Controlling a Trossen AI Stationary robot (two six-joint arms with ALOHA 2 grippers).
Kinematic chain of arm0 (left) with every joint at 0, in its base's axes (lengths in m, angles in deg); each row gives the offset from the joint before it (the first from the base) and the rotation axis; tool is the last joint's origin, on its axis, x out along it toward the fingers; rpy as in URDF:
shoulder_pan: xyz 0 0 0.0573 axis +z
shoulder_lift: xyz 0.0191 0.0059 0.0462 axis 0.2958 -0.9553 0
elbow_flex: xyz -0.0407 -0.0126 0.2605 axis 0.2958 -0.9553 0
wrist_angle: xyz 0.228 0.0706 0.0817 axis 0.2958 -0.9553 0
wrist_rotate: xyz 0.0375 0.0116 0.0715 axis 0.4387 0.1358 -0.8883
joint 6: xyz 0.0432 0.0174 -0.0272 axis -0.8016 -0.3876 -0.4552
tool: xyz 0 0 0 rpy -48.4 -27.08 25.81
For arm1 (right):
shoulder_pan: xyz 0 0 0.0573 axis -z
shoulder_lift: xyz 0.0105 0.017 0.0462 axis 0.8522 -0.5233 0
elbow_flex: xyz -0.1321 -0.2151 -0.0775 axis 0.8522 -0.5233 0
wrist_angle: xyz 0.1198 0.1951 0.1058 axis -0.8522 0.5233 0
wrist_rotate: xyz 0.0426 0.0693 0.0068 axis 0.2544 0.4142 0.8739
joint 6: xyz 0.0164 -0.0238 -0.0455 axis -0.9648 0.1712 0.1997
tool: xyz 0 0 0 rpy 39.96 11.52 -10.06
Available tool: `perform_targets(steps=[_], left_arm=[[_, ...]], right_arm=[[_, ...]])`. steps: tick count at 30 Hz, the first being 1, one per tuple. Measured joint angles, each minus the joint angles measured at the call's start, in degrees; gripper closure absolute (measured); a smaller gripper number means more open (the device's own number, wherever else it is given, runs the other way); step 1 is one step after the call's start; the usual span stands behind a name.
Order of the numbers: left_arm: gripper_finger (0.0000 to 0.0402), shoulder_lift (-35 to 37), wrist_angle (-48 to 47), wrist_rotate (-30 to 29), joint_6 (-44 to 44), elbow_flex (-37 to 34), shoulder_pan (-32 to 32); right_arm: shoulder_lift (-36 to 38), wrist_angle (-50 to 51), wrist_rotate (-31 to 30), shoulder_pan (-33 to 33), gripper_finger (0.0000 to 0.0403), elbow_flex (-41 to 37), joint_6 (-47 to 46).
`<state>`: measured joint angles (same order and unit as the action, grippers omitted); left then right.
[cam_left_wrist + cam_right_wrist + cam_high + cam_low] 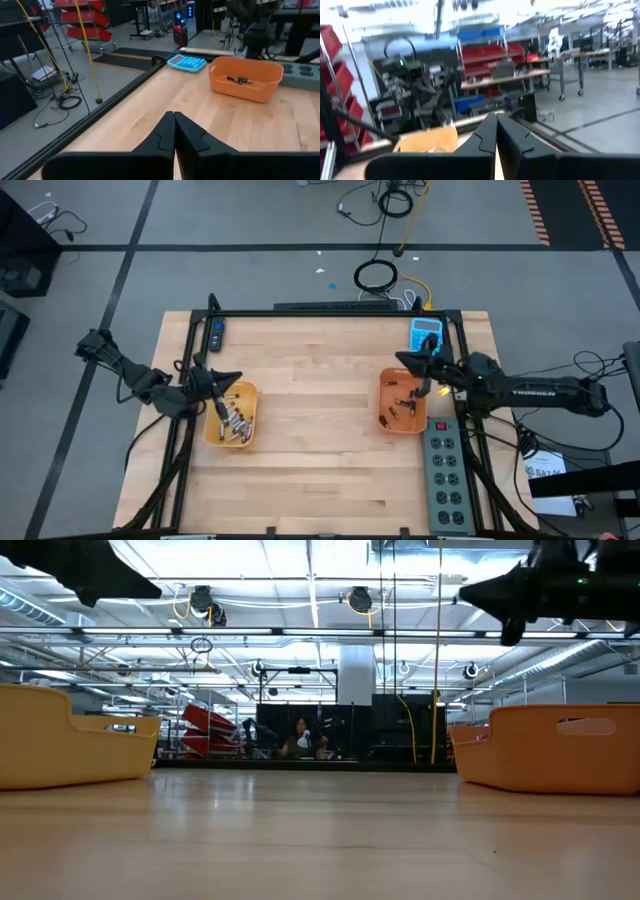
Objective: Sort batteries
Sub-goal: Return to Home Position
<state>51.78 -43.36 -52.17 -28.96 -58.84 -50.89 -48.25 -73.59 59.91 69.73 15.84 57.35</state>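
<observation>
A yellow tray [232, 416] at the table's left holds several small silvery-grey and dark batteries [236, 425]. An orange tray [402, 402] at the right holds a few thin dark batteries [400, 405], which also show in the left wrist view [239, 79]. My left gripper [237, 378] hovers over the yellow tray's far edge, its fingers shut [174, 120] with nothing seen between them. My right gripper [402, 360] hovers over the orange tray's far edge, shut as well [496, 122]. In the low view both grippers [100, 570] [530, 590] are well above the trays.
A blue calculator [425, 333] lies at the far right and a green power strip [447, 475] lies along the right edge. A dark remote [217, 333] lies at the far left. A black frame [330, 311] rims the table. Bare wood lies between the trays.
</observation>
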Motion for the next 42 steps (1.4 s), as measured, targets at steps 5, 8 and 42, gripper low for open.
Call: perform_targets(steps=[5,8,42], left_arm=[[0.0397,4.42,0.34,-0.48,-2.11,-1.05,0.04],[0.0397,7.67,1.01,-0.76,-2.78,-2.96,0.04],[0.0396,18.37,52.88,9.3,-23.87,-26.6,2.5]], right_arm=[[10.6,5.16,-0.07,0.45,0.0402,-1.86,-0.42],[16.53,10.23,-0.34,0.43,0.0402,-1.86,-0.48],[30.0,14.56,-7.76,0.27,0.0403,-1.62,9.89]])
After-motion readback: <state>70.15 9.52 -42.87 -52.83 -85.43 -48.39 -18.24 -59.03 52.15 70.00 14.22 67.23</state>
